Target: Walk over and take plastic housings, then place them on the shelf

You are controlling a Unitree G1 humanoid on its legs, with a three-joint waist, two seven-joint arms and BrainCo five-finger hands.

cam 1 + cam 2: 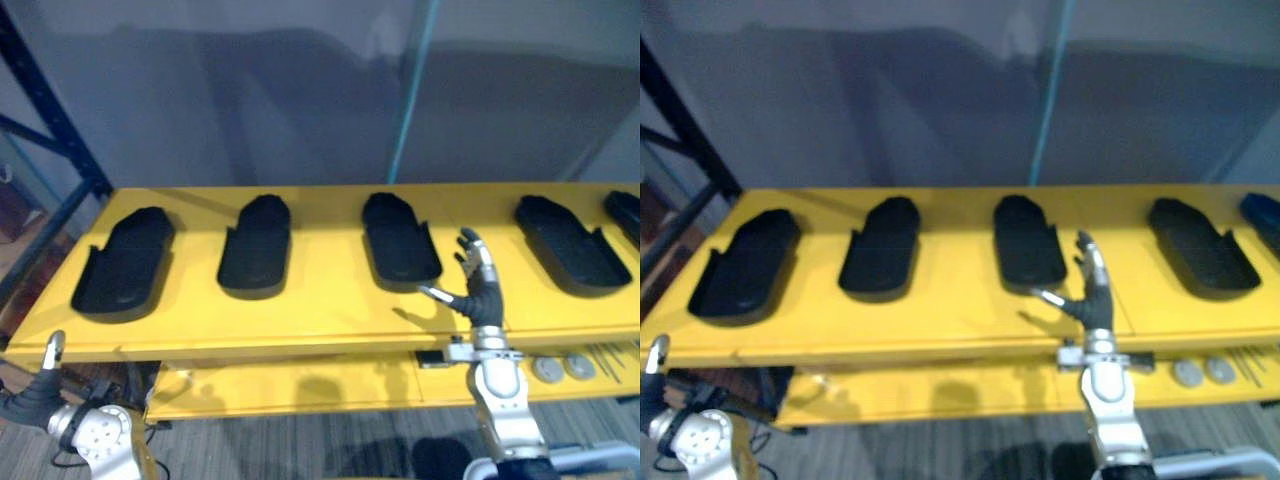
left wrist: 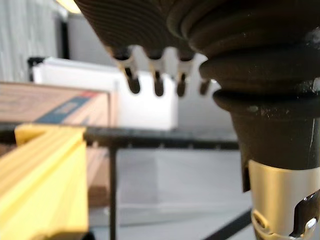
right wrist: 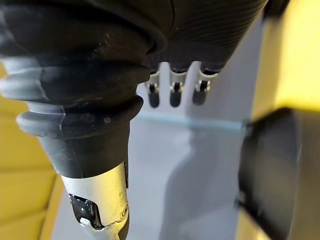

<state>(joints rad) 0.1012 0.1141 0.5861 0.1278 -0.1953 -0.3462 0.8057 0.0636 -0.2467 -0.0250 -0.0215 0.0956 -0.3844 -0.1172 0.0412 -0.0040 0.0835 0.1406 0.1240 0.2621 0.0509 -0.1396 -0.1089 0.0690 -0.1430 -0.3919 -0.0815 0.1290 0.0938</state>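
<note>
**Open right robot hand hovering before a row of housings on the yellow shelf**

Five black plastic housings are lying in a row across the top board of the yellow shelf (image 1: 320, 310), well apart from one another: one at the left of the frame (image 1: 125, 262), one left of centre (image 1: 256, 245), one at centre (image 1: 400, 238), one at the right (image 1: 570, 243), and a fifth being cut off by the right edge (image 1: 625, 212).

The right robot hand (image 1: 483, 290) is rising from the lower right of the frame, in front of the shelf's front edge and just right of the centre housing. Its fingers are pointing upward and spread, with the thumb sticking out to the left, and it is holding nothing.

The left robot hand (image 1: 35, 390) is hanging low in the lower left corner, below the shelf. Its fingers (image 2: 132, 82) are looking relaxed and are gripping nothing.

On the lower yellow level (image 1: 300, 385), two round silver discs (image 1: 562, 368) are sitting side by side at the lower right. A dark blue rack post (image 1: 50, 110) is slanting down the upper left.
</note>
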